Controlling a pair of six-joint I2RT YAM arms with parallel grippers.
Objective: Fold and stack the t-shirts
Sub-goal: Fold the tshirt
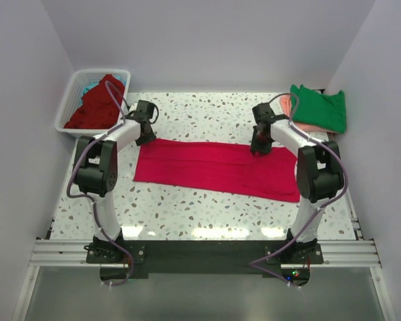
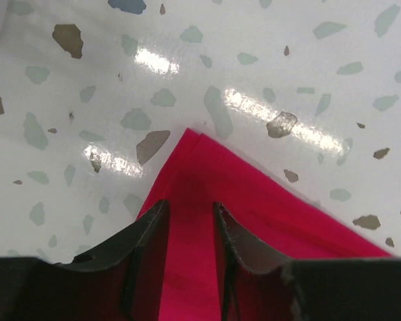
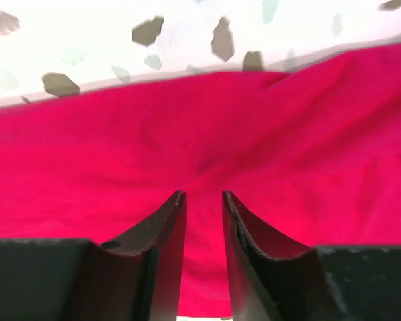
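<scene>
Stretching left to right, crimson-pink t-shirt (image 1: 214, 170) — left end effector (image 1: 146, 138), right end effector (image 1: 260, 150) both part open, hovering over its far edge.

We record a speckled table (image 1: 207, 110). A crimson-pink t-shirt (image 1: 214, 167) lies flat beneath the left gripper (image 1: 147, 138) and right gripper (image 1: 259, 150); a white basket (image 1: 70, 100) stands beyond the left gripper.
</scene>
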